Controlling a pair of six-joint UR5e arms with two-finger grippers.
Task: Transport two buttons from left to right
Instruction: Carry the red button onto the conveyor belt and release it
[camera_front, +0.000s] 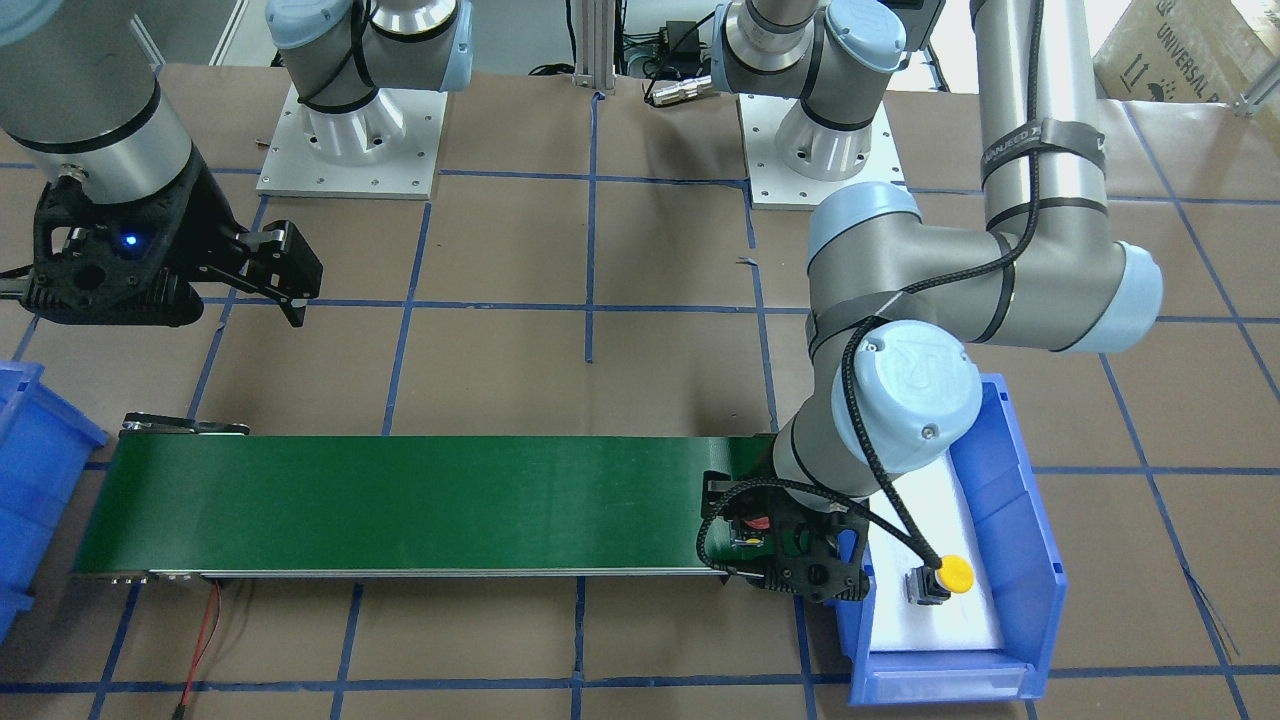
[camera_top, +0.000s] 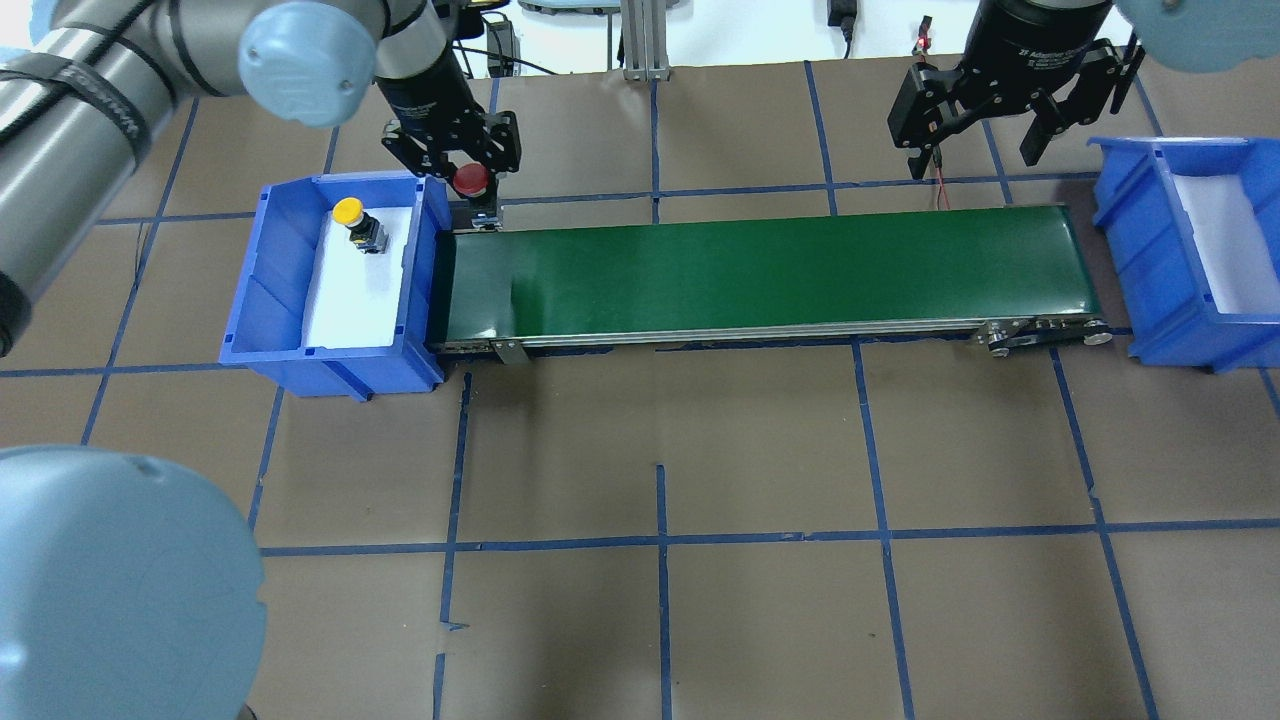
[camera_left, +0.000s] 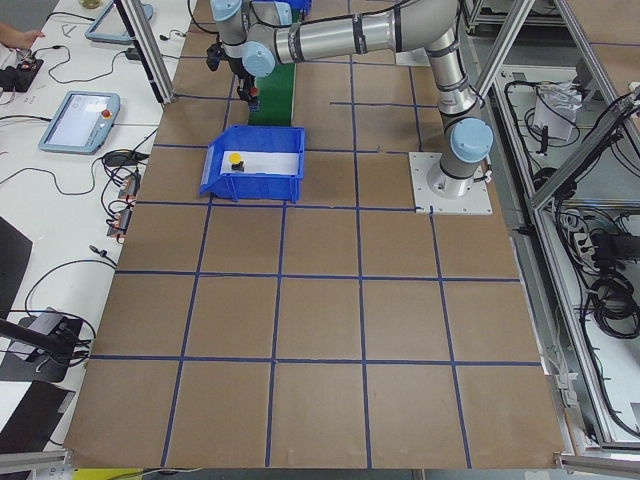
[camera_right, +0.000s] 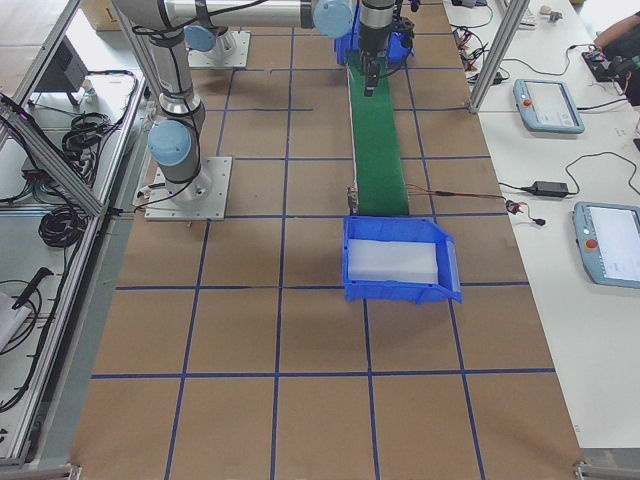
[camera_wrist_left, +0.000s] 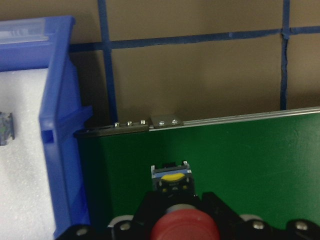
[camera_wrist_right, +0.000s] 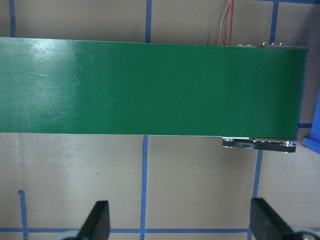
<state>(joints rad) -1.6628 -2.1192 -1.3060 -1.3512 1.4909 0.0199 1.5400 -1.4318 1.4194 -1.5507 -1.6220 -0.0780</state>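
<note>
**Left gripper** (camera_top: 470, 182): clamped on the red button (camera_top: 471, 178). I read it over the left end of the conveyor belt (camera_top: 760, 275), at the belt's far edge, just beside the left blue bin (camera_top: 270, 260).

**Red button:** in the left wrist view its cap (camera_wrist_left: 185, 231) sits between the fingers. Its square base, with a yellow mark, shows below the cap against the green belt surface. I cannot tell whether the base touches the belt.

**Yellow button** (camera_top: 358, 222): inside the left blue bin, on the white foam liner (camera_top: 350, 300), towards the bin's far end. It is upright, cap facing up, and free of both grippers. The front-facing view confirms this (camera_front: 945, 578).

**Right gripper** (camera_top: 972, 160): released, jaws spread wide with nothing between them. It hangs over the table (camera_top: 660, 450) just off the near edge of the belt's right end. From its wrist camera I see both fingers (camera_wrist_right: 97, 220) framing bare brown paper and blue tape, with the belt end ahead of them.

**Right blue bin** (camera_top: 1130, 230): just off the belt's right end, lined with white foam. I see no button on the foam that shows.

**Conveyor belt:** long and green, running between the two bins. Its surface is bare apart from the held red button at the left end.

**Red and black wires** (camera_top: 940, 185): lead away from the belt's right end, across the table.

**Table:** brown paper with a grid of blue tape.
</note>
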